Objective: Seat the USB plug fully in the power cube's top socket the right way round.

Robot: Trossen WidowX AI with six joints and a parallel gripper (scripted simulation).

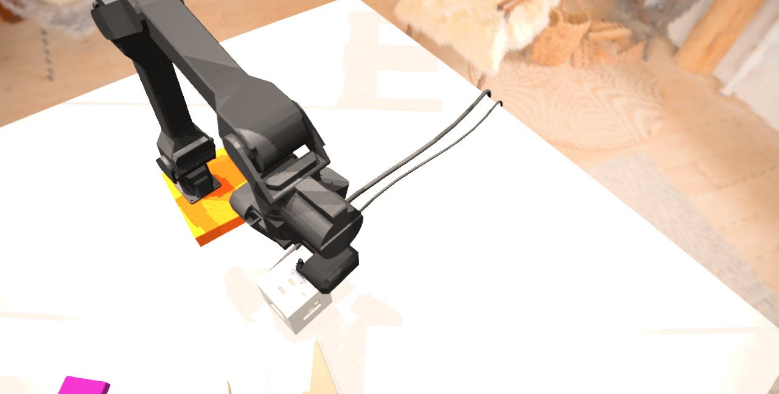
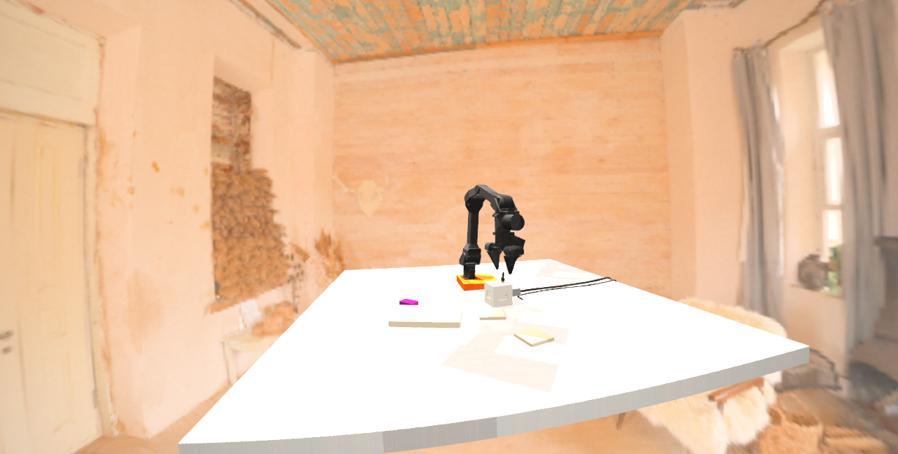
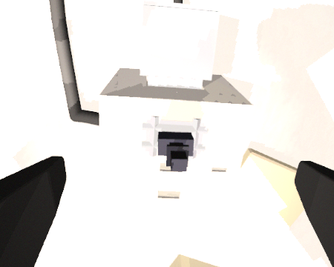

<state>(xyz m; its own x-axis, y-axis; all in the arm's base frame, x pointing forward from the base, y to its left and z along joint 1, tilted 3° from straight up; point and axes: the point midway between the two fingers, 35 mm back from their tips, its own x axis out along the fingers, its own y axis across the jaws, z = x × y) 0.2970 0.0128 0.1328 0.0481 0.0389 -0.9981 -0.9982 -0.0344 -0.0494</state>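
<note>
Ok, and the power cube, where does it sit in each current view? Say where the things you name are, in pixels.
Top: the power cube (image 1: 283, 296) (image 2: 497, 294) (image 3: 130, 208) is below centre, partly behind the gripper (image 3: 179, 167).
Exterior: small, right of centre, below the raised arm.
Wrist: large, mid-frame, reaching down between the open fingers.
Shared landmark: the dark plug (image 1: 299, 264) (image 2: 502, 277) (image 3: 176, 148) standing on the cube's top.
</note>
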